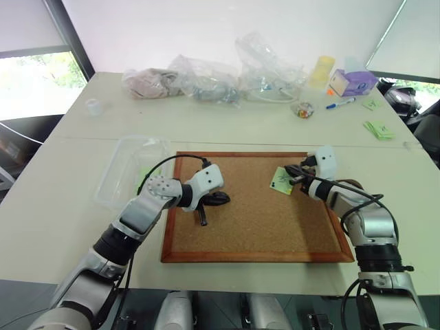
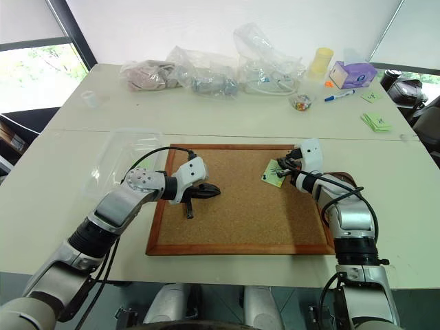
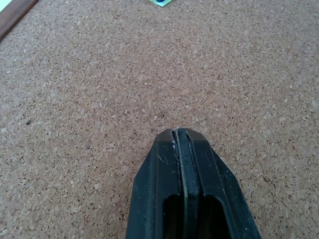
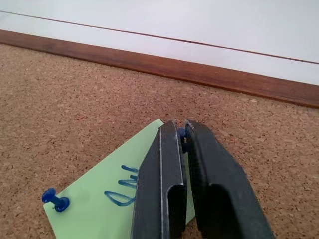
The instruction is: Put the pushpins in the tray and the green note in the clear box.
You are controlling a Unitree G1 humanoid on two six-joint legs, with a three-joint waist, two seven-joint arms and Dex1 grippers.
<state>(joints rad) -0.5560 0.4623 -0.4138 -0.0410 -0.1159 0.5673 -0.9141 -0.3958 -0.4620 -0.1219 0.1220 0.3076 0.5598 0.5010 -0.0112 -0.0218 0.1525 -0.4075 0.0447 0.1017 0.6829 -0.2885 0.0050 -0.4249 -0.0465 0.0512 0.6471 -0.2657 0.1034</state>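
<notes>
A wood-framed corkboard lies flat on a pale tabletop. The green note sits on the cork near the board's far right corner. In the right wrist view, one blue pushpin stands in a corner of the note. The right hand rests over the note's right edge, its two black fingers pressed together on the blue head of a second pushpin at the note's edge. The left hand lies low over the left part of the cork, well apart from the note, its fingers closed flat against each other and holding nothing. The clear box sits on the tabletop just beside the board's far left corner. Clear plastic bags lie along the far side.
</notes>
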